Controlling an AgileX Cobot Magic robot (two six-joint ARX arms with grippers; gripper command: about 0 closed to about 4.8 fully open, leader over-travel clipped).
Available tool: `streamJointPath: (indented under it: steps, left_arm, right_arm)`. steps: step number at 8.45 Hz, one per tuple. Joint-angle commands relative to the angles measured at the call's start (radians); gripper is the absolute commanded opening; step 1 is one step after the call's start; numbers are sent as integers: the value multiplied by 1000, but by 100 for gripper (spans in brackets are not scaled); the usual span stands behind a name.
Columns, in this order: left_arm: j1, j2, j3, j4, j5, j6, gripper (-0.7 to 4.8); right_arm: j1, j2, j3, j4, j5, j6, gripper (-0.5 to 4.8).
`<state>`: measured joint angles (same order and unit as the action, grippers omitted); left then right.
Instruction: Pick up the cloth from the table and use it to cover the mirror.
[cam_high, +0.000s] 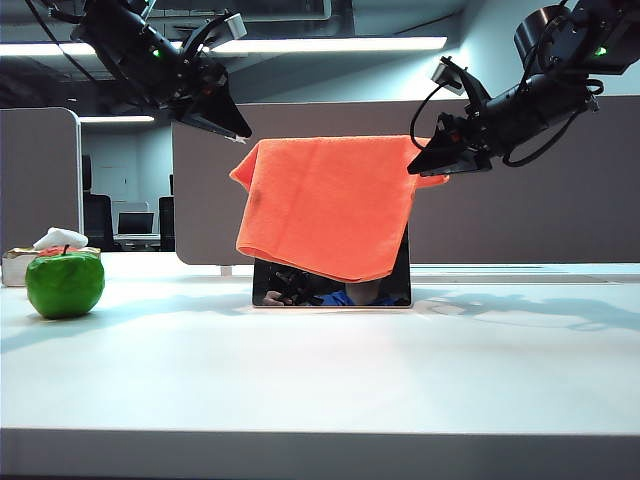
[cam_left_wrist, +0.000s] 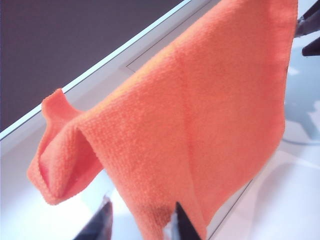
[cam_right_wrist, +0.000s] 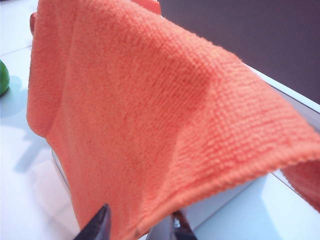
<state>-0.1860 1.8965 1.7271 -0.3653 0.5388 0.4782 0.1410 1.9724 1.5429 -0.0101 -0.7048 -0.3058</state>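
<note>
Exterior view shows the orange cloth (cam_high: 330, 205) draped over the top of the mirror (cam_high: 330, 290), which stands upright near the middle of the white desk (cam_high: 320, 380). The cloth hides most of the dark panel; only a strip along the bottom edge shows, with a murky reflection in it. The cloth hangs lower on the right side than on the left.

Up on the left, the left gripper (cam_high: 240, 135) hangs just above the cloth's upper left corner, its tips close to the fabric but apart from it as far as I can see. From its wrist camera, the left gripper (cam_left_wrist: 142, 222) has its fingers (cam_left_wrist: 100, 225) spread apart with the cloth's lower edge hanging near them, nothing pinched.

On the right, the right gripper (cam_high: 425, 165) sits at the cloth's upper right corner, where a small flap sticks out past it. Its wrist camera shows the right gripper (cam_right_wrist: 137, 227) with both dark fingers (cam_right_wrist: 97, 225) set either side of the cloth's edge; I cannot tell whether they are squeezing it or are clear of it.

A green apple (cam_high: 65, 283) stands well off to the left on the desk.
</note>
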Motion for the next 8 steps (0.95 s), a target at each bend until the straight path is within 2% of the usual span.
streamJointPath:
  steps: [1, 2, 3, 8]
  left_arm:
    - [-1, -5, 3, -15, 8, 0, 156]
    - [-1, -5, 3, -15, 8, 0, 156]
    - [-1, -5, 3, -15, 8, 0, 155]
    - [-1, -5, 3, -11, 8, 1, 154]
  right_arm:
    - [6, -1, 5, 8, -4, 3, 43]
    - [6, -1, 5, 9, 29, 3, 10]
    - [6, -1, 5, 11, 34, 3, 8]
    - [6, -1, 5, 21, 217, 21, -1]
